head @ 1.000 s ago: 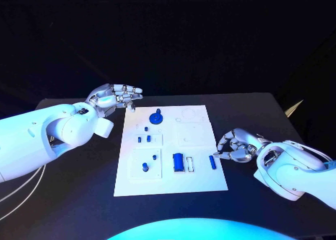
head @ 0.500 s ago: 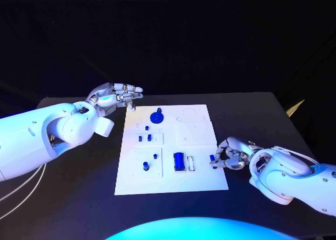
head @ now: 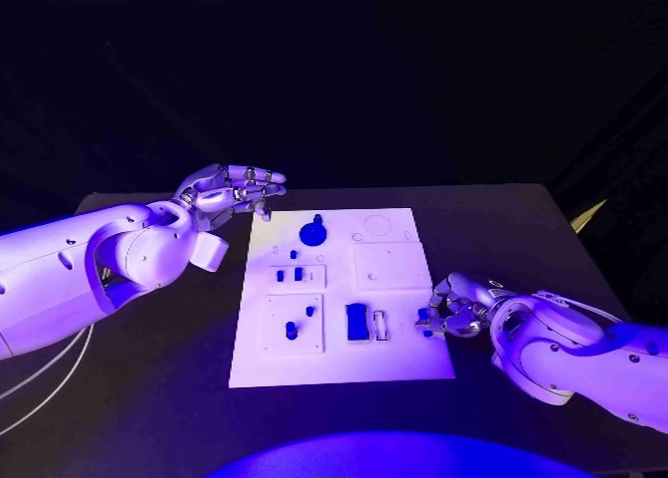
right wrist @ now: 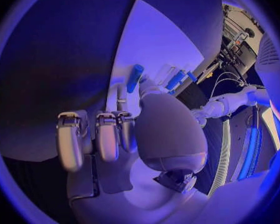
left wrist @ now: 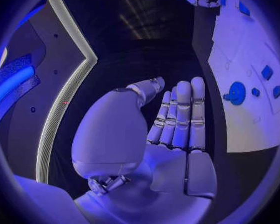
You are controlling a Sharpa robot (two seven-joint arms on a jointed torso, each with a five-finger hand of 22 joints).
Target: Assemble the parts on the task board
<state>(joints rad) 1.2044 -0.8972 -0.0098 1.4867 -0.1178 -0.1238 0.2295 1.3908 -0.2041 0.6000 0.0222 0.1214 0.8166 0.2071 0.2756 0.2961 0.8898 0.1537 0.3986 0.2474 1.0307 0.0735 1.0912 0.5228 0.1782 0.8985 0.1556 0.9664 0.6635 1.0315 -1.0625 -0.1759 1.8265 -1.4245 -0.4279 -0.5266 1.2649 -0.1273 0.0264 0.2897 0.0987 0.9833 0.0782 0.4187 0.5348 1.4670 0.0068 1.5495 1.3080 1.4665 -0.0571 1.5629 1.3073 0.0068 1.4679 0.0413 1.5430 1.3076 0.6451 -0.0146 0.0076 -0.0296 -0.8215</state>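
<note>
Since a second ago the right robot hand (head: 457, 311) has shifted only a little by the right edge of the task board (head: 391, 363), fingers curled down around a small blue bar (head: 423, 321) lying near that edge. From the head view the fingertips touch or nearly touch the bar; the right wrist view shows the blue bar (right wrist: 134, 78) flat on the white board just beyond the bent fingers (right wrist: 107, 137), so whether it is truly pinched cannot be told.

The left robot hand (head: 230, 189) has hardly shifted: it hovers off the far left corner of the board, palm sideways, fingers loosely extended side by side and holding nothing, as the left wrist view confirms (left wrist: 177, 124).

On the board, a round blue disc (head: 314, 234) sits at the far middle, two small blue pegs (head: 288, 274) stand in the block nearer, two blue pegs stand in the near left block, and a larger blue block (head: 356, 323) stands left of the bar.
</note>
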